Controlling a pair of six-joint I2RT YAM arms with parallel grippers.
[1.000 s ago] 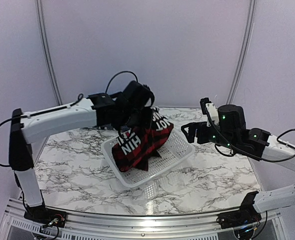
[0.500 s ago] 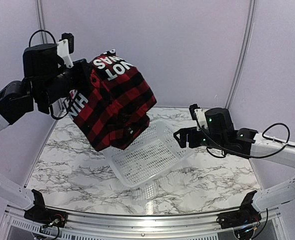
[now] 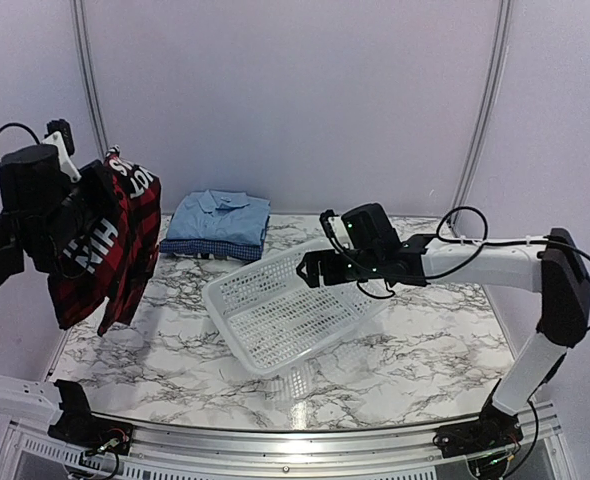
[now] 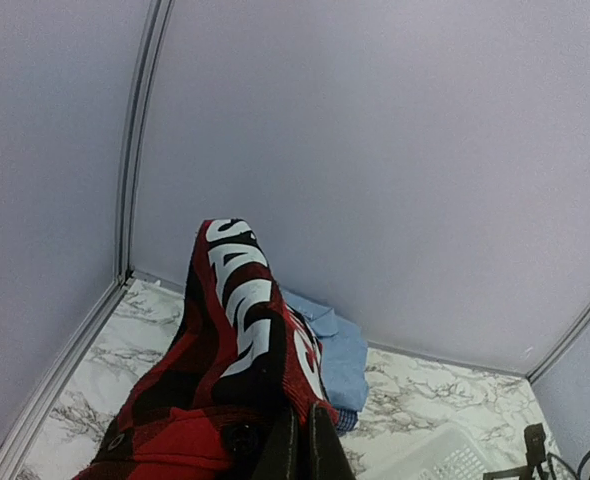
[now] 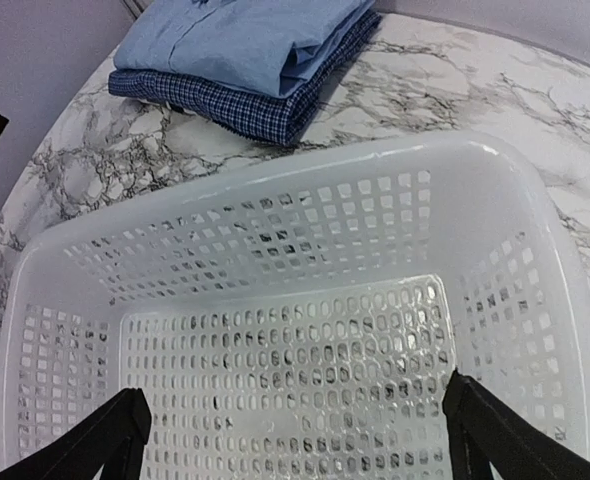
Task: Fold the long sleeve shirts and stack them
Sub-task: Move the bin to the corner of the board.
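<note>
Grey-veined white marble tabletop (image 3: 425,350), pale lilac wall panels (image 3: 325,100). Left gripper (image 4: 297,432) clenched on red-and-black plaid lettered shirt (image 3: 105,250), aloft. Right gripper (image 5: 297,436) spread wide over white plastic mesh basket (image 3: 275,325).

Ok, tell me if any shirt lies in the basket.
No, the basket holds nothing; its perforated floor shows bare in the right wrist view.

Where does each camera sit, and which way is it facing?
Top external: above, behind the bases, facing the back wall; both arms.
Left wrist: raised at left, looking past the shut left end effector gripping the plaid shirt.
Right wrist: looking down into the basket; open right end effector at bottom.
All share the folded shirts.
</note>
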